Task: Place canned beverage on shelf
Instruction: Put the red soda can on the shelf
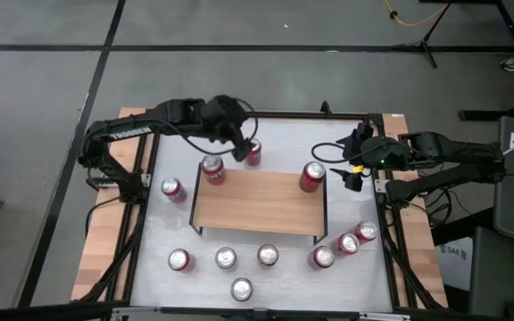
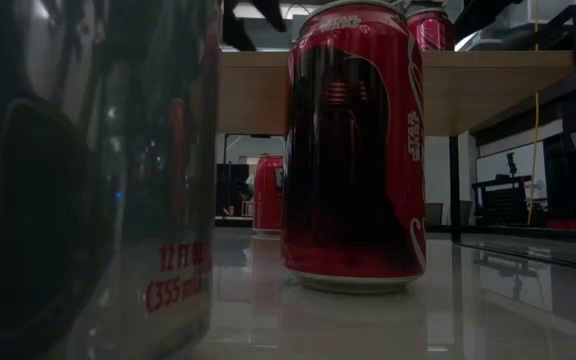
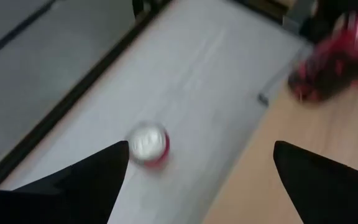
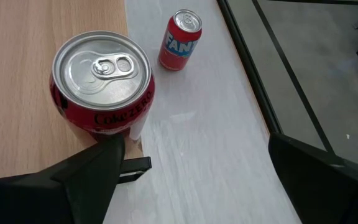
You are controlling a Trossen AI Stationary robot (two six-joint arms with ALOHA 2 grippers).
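Reaching in from the upper left of the overhead frame, the left arm is holding its hand (image 1: 239, 147) above the back left corner of the shelf (image 1: 259, 201), between two red cans: one (image 1: 212, 168) standing on the shelf's left rear corner and one (image 1: 253, 152) standing on the white worktop (image 1: 284, 276) just behind the shelf. In that arm's own wrist picture the two dark fingers (image 3: 89, 177) are spreading wide apart with nothing between them, and a blurred red can (image 3: 148, 144) is showing on the worktop beyond them.

Moving to the middle of the overhead frame, the shelf is sitting with its light wooden top bare across the centre. Another can (image 1: 171, 188) is standing on the worktop at its left, and a row of cans is standing along the lower part of the frame in front of it, with one more (image 1: 242, 289) lower still.

At the shelf's right rear corner a Coke Zero can (image 1: 311, 176) is standing upright on the plank, close to its edge. The right hand (image 1: 350, 169) is hanging just to the right of it, apart from it; in the right wrist picture the fingers (image 4: 92, 168) are standing open, the can (image 4: 102, 84) is standing just beyond one fingertip, and a red Fanta can (image 4: 181, 40) is standing farther off on the worktop.

In the low picture, a tall red can (image 2: 355, 145) is filling the centre, with the plank's edge (image 2: 488, 90) behind it.
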